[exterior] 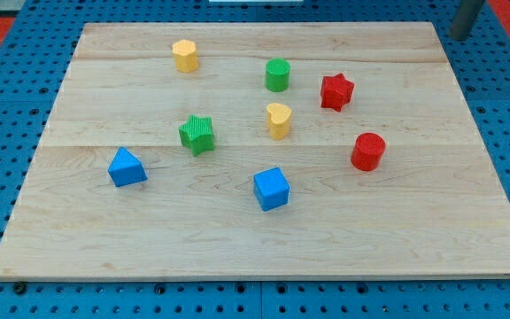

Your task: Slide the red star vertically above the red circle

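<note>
Red star (336, 91) up-left of red circle (368, 151), apart; tool unseen, state unknown.

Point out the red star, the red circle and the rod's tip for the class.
red star (336, 90), camera view, top face centre.
red circle (368, 151), camera view, middle of the block.
my tip (459, 34), camera view, rod's lower end, off the board, up-right of both blocks.
</note>
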Controlling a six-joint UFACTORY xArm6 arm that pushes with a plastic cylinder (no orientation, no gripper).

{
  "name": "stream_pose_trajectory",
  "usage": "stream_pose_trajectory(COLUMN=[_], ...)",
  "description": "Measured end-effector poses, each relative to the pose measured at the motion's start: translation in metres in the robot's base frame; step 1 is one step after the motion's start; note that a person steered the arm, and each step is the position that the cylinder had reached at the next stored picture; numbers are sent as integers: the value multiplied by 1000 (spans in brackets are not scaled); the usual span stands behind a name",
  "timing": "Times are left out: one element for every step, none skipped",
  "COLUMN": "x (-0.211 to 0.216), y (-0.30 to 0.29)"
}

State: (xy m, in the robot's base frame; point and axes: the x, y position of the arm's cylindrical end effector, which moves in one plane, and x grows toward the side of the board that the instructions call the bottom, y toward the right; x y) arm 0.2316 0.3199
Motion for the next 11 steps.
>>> stream_pose_trajectory(x=[1, 1, 16, 67, 88, 91, 73, 144, 165, 140, 130], y=[0, 0, -27, -95, -116, -150, -228, -253, -178, -219, -264])
